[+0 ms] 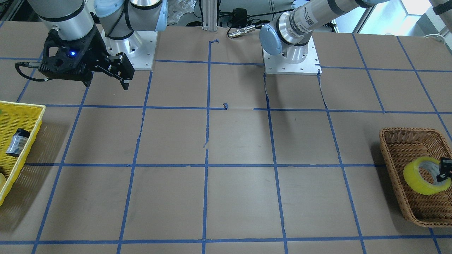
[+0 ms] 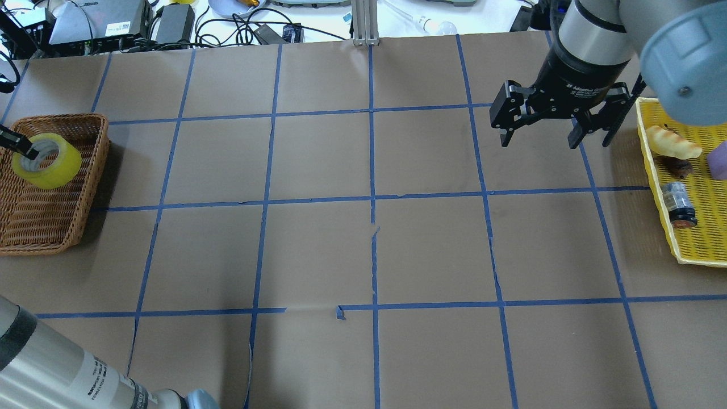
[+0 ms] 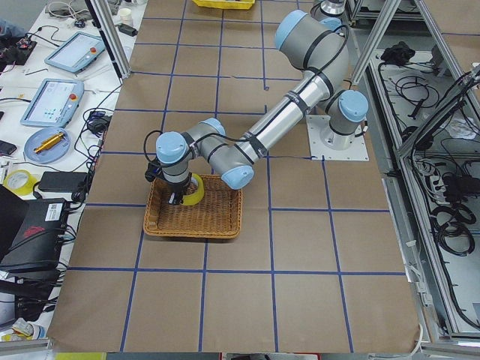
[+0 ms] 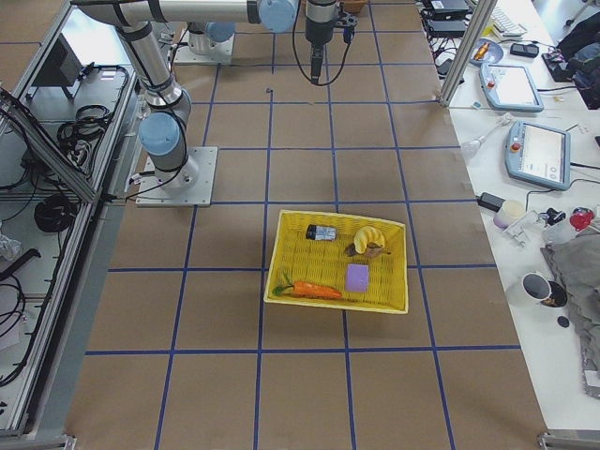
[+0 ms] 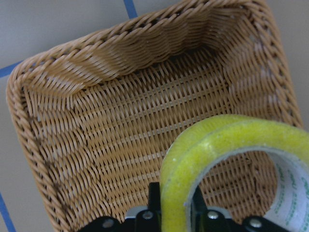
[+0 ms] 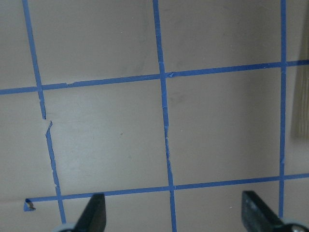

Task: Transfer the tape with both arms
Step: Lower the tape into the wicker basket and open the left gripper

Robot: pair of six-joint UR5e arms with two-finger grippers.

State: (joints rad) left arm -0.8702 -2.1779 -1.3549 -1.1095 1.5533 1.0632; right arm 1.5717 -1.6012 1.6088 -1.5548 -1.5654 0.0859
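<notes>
The yellow tape roll [image 1: 420, 176] is tilted over the brown wicker basket [image 1: 392, 141] at the table's end on my left side. My left gripper [image 1: 443, 171] is shut on the roll's wall, one finger inside the core and one outside. The left wrist view shows the tape [image 5: 217, 150] clamped between the fingers above the basket's woven floor [image 5: 96, 121]. The tape also shows in the overhead view [image 2: 48, 162] and the exterior left view [image 3: 193, 189]. My right gripper [image 2: 538, 141] is open and empty, hanging above the bare table; the right wrist view [image 6: 176, 217] shows only table between its fingers.
A yellow mesh basket [image 2: 698, 258] sits at the table's end on my right, close beside the right gripper, with a small bottle [image 2: 676, 204], a bread-like item and other objects in it. Blue tape lines grid the brown table.
</notes>
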